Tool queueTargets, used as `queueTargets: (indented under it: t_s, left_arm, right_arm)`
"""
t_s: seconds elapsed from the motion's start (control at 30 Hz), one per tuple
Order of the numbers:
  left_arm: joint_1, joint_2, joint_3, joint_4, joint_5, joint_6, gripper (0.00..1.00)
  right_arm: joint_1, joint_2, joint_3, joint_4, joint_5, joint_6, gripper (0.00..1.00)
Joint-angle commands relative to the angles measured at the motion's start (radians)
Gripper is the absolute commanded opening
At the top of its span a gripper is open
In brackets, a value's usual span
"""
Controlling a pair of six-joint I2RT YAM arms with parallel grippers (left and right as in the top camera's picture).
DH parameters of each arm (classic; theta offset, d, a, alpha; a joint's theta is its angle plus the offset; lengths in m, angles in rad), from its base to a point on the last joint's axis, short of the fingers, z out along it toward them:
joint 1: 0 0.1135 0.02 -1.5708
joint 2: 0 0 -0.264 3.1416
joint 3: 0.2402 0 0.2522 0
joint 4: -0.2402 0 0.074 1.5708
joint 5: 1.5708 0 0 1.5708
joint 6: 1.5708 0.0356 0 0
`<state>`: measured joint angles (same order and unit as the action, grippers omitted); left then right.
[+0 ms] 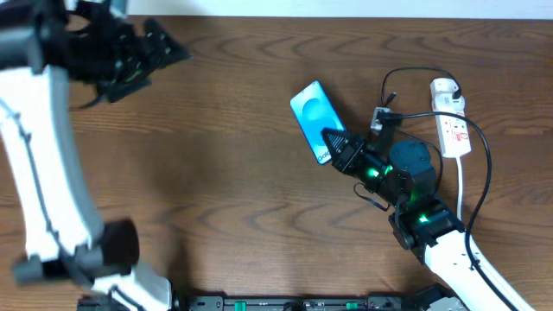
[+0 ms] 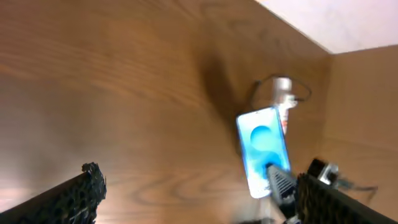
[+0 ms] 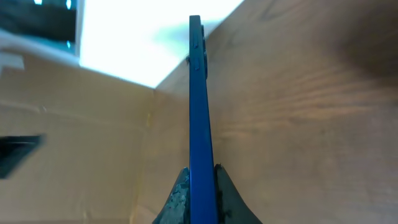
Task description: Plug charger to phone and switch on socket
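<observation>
The slim rectangular smartphone [image 1: 311,114] has rounded corners and a bright blue-turquoise screen with a deeper blue round shape in the middle. It is right of the centre of the brown wooden tabletop [image 1: 225,173], and it is held at an angle to the edges. The screen faces up to the overhead camera. The jaws of the right arm [image 1: 423,216] are clamped on the near end of the phone, one finger on each face. From the right wrist the phone shows only its thin dark blue side, with small buttons on this side, and the two black fingers [image 3: 179,198] press it from both sides. The phone is well above the wood.

The narrow white power strip [image 1: 451,125] with small red markings lies to the right of the phone, apart from it, and its thick white cord [image 1: 460,186] goes toward the near edge. The thin black charger cable [image 1: 488,160] makes a wide loop to the left of the strip. One end of it is near the right wrist, but the tip is too small to see well.

The left arm [image 1: 39,173] is over the far left corner, and its jaws stand wide apart and hold nothing. Between this arm and the phone there is a broad bare area of wood. The strip is near the far edge.
</observation>
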<state>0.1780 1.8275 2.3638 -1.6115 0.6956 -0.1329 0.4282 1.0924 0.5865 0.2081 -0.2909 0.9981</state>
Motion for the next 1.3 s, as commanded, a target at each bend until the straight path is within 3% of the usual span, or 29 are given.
queueTargets:
  t_s: [0.0,0.2,0.33,0.4,0.47,0.7,0.83,0.93,1.13,1.27]
  left_arm:
    - [-0.011,-0.159,-0.088,-0.077,-0.170,0.093,0.98]
    - [-0.011,-0.422,-0.310,-0.008,-0.170,0.103,0.98]
    - [-0.011,-0.599,-0.586,0.117,-0.169,0.074,0.98]
    - [-0.011,-0.752,-0.908,0.304,-0.151,-0.031,0.98]
    - [-0.011,-0.818,-1.087,0.426,-0.093,-0.146,0.98]
    - [-0.011,-0.859,-1.506,0.845,0.162,-0.504,0.98]
    - [-0.011,-0.816,-1.635,1.021,0.211,-0.649,0.98]
    - [-0.014,-0.774,-1.662,1.055,0.213,-0.714,0.98]
    - [-0.080,-0.713,-1.662,1.108,0.213,-0.748,0.96]
    - [-0.147,-0.682,-1.662,1.262,0.209,-0.789,0.92]
  right_arm:
    - [-0.010,-0.014,0.011,-0.003,-0.059,-0.065,0.01]
    - [-0.010,-0.011,0.011,-0.003,-0.056,-0.072,0.01]
    - [-0.010,-0.011,0.011,-0.003,-0.056,-0.072,0.01]
    - [-0.010,-0.011,0.011,-0.003,-0.056,-0.072,0.01]
    - [-0.010,-0.011,0.011,-0.003,-0.054,-0.072,0.01]
    - [-0.010,0.001,0.011,-0.003,-0.048,-0.071,0.01]
    - [-0.010,0.026,0.011,-0.004,-0.049,0.013,0.01]
    - [-0.010,0.056,0.011,-0.005,-0.052,0.129,0.01]
    - [-0.008,0.154,0.011,-0.002,-0.068,0.411,0.01]
    - [-0.006,0.236,0.011,0.031,-0.150,0.585,0.01]
